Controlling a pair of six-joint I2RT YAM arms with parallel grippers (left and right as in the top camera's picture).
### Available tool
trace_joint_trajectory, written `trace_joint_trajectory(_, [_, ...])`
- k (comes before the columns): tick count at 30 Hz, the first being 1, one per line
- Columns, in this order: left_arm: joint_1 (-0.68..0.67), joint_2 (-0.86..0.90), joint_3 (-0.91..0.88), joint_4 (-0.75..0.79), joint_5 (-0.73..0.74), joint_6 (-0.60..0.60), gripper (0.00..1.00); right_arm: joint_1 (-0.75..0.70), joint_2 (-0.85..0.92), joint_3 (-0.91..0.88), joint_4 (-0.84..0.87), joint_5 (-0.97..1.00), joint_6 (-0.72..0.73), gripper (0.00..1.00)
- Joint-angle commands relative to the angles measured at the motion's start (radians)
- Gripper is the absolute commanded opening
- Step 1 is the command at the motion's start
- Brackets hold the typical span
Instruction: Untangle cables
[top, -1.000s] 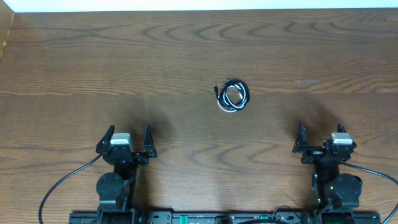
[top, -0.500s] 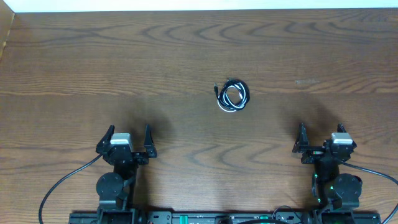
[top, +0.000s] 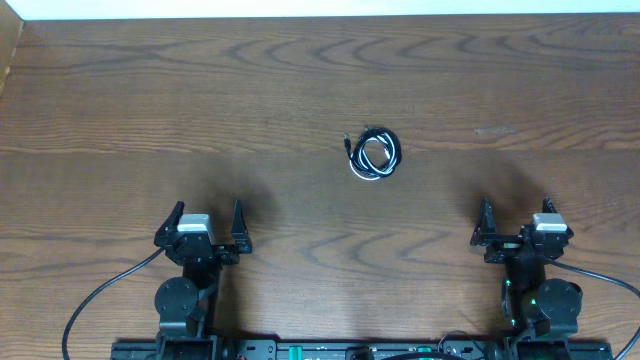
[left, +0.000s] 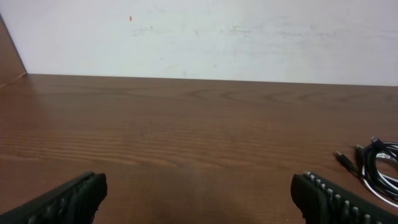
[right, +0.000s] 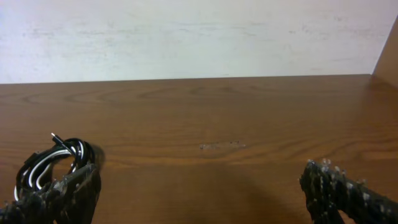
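The cables (top: 374, 154) are lying as one small tight coil of black and white cord on the bare wooden table (top: 150, 100), out past both arms and roughly between them. The left gripper (top: 207, 212) is sitting raised near the table's near edge with its jaws spread wide and nothing between them; the right gripper (top: 516, 212) is doing the same on the other side, also holding nothing.

From the left jaws the coil is lying ahead and off to the right; from the right jaws it is lying ahead and off to the left. It is well apart from both, though the right arm is looking slightly nearer, by a narrow margin.

The bundle is reading as nearly round, so it is offering no clear long axis. Short black plug ends are poking out on its left and far sides, toward the left arm's half. Those loose ends are probably the easiest place to start pulling a strand free.

No containers are showing in any view.
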Motion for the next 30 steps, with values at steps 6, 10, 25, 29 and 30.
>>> trace_joint_trajectory(6, [0.004, -0.005, -0.015, -0.040, -0.029, 0.006, 1.00, -0.007, -0.005, -0.004, -0.001, 0.002, -0.011, 0.99])
trace_joint_trajectory(10, [0.003, -0.005, -0.015, -0.040, -0.028, -0.005, 1.00, -0.007, -0.005, -0.004, -0.001, 0.002, -0.011, 0.99])
trace_joint_trajectory(25, [0.004, -0.005, -0.015, 0.001, -0.074, 0.037, 1.00, -0.007, -0.005, -0.005, -0.001, 0.002, -0.011, 0.99])
trace_joint_trajectory(29, [0.004, -0.005, -0.015, -0.011, -0.074, 0.036, 1.00, -0.007, -0.005, -0.004, -0.001, 0.002, -0.011, 0.99])
trace_joint_trajectory(30, [0.004, -0.005, -0.015, -0.014, -0.074, 0.036, 1.00, -0.007, -0.005, -0.005, -0.001, 0.002, -0.011, 0.99])
